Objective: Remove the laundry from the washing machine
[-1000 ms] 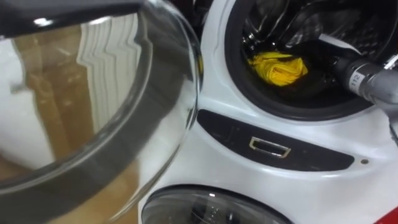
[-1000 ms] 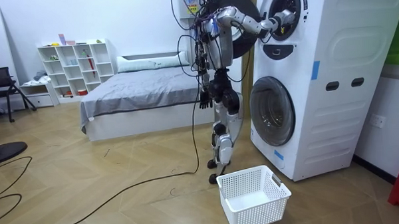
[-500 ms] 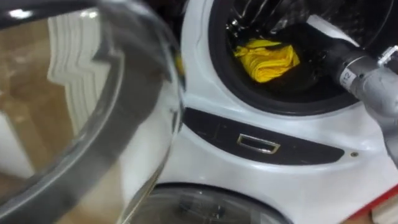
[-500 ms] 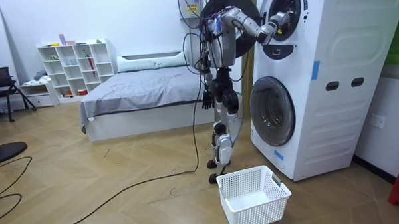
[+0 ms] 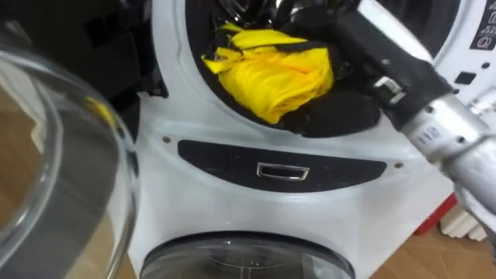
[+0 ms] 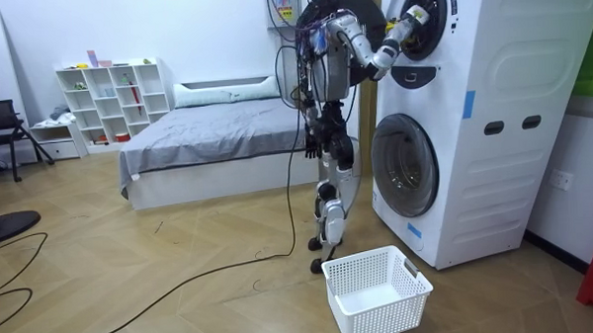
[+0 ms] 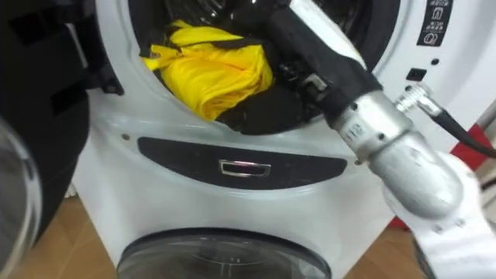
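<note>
Hardly begun, it seems: the crumpled yellow cloth (image 5: 271, 70) lies at the drum's front lip in the white washing machine (image 5: 232, 194), the right hand (image 5: 372, 50) reaching in and gripping it, the left hand (image 6: 313, 143) hanging idle.

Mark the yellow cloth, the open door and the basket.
yellow cloth (image 5: 271, 74), left eye view, middle of the bundle.
open door (image 5: 62, 178), left eye view, its glass bowl.
basket (image 6: 381, 325), room view, its front wall.

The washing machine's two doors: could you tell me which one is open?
The upper door, swung out left of the yellow cloth; the lower door is shut.
</note>
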Controlling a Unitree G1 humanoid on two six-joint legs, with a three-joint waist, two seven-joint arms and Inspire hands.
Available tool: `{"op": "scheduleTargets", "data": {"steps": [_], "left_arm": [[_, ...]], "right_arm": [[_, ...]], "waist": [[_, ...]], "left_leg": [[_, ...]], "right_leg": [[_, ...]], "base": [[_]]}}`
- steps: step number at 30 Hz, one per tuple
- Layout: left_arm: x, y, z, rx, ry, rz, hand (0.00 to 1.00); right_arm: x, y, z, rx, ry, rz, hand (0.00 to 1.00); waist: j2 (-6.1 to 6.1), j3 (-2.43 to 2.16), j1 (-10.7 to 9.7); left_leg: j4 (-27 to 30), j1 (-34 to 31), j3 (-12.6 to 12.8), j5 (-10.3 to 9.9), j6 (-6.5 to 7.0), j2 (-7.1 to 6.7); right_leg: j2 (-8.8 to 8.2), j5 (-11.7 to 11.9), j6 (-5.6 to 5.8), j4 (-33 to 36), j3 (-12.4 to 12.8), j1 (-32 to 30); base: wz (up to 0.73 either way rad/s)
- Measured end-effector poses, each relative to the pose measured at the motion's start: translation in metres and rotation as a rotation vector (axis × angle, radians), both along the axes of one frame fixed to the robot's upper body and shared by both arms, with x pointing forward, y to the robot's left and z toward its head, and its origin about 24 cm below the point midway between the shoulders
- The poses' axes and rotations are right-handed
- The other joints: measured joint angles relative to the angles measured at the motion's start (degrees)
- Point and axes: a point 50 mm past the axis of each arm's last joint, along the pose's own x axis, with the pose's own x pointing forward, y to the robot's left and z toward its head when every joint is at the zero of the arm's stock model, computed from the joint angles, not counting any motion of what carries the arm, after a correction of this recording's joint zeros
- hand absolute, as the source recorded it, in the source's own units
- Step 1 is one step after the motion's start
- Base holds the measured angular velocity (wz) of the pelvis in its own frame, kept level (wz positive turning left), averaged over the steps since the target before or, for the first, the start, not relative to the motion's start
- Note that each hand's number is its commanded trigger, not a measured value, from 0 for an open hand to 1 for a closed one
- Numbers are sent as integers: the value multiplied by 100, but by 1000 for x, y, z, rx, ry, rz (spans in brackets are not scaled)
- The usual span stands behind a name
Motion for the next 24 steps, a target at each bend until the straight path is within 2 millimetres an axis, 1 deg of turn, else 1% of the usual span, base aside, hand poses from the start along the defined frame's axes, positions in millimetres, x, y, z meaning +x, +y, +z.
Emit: {"op": "scheduleTargets", "data": {"steps": [2, 3, 5, 8, 10, 12, 14, 15, 17, 19, 20, 22, 24], "left_arm": [[-7, -1, 0, -3, 16, 5, 0], [-11, -2, 0, -4, 26, 8, 0], [-16, -2, 0, -5, 38, 11, 0], [-20, -3, -1, -8, 35, 32, 0], [-22, -2, -1, -5, 35, 51, 0], [-26, 1, 1, 6, 17, 85, 0], [-29, 3, 2, 14, 8, 110, 0], [-30, 4, 2, 15, 9, 112, 0], [-33, 3, 2, 13, 14, 113, 0], [-33, 3, 2, 13, 15, 113, 0], [-33, 3, 2, 14, 17, 107, 0], [-33, 3, 2, 15, 13, 105, 0], [-32, 4, 2, 17, 9, 108, 0]], "right_arm": [[-5, -5, -1, 45, 10, 6, 100], [-6, -9, -3, 62, 16, -3, 100], [-7, -16, -6, 86, 30, -30, 100], [-11, -28, -12, 137, 57, -63, 100], [-14, -35, -14, 167, 62, -78, 100], [-17, -45, -12, 210, 53, -93, 100], [-20, -53, -9, 254, 40, -106, 100], [-23, -58, -8, 286, 30, -119, 100], [-27, -65, -10, 305, 23, -145, 100], [-31, -73, -14, 320, 34, -187, 100], [-34, -79, -18, 329, 48, -218, 100], [-40, -88, -24, 345, 70, -273, 100], [-45, -99, -33, 372, 103, -341, 100]], "waist": [[4, -4, -40], [12, 1, -112], [19, 3, -165], [66, 7, -168], [93, -6, -207], [106, -7, -299], [105, -11, -343], [104, -19, -411], [120, -31, -484], [122, -31, -569], [127, -31, -608], [142, -29, -635], [146, -28, -693]], "left_leg": [[35, 7, 10, -19, -1, 4], [58, 5, 5, -28, 1, 4], [61, 10, 18, -31, 2, 5], [64, 43, 121, -33, 4, 17], [74, 52, 134, -37, 6, 19], [104, 44, 138, -42, 1, 24], [121, 40, 148, -52, -6, 32], [144, 28, 160, -62, -9, 43], [163, -1, 161, -71, -8, 45], [160, -1, 176, -71, -7, 46], [150, 3, 211, -71, -7, 53], [143, 16, 253, -79, -5, 68], [84, 77, 366, -79, -5, 84]], "right_leg": [[4, 0, 0, -1, 3, 22], [5, 0, 0, -2, 3, 40], [4, 0, 0, -1, 15, 48], [6, 1, 0, -2, 130, 52], [6, 1, 0, 0, 131, 63], [10, 1, 0, 1, 131, 67], [15, 0, 0, 7, 92, 62], [17, 1, 0, 15, 70, 52], [18, 1, 0, 15, 63, 38], [18, 1, 0, 25, 100, 24], [35, 1, -1, 37, 159, 8], [54, 1, -1, 74, 181, -10], [49, 1, -2, 90, 291, -28]], "base": [[0], [0], [-4], [-16], [-8], [0], [0], [0], [0], [-5], [-13], [-16], [-24]]}}
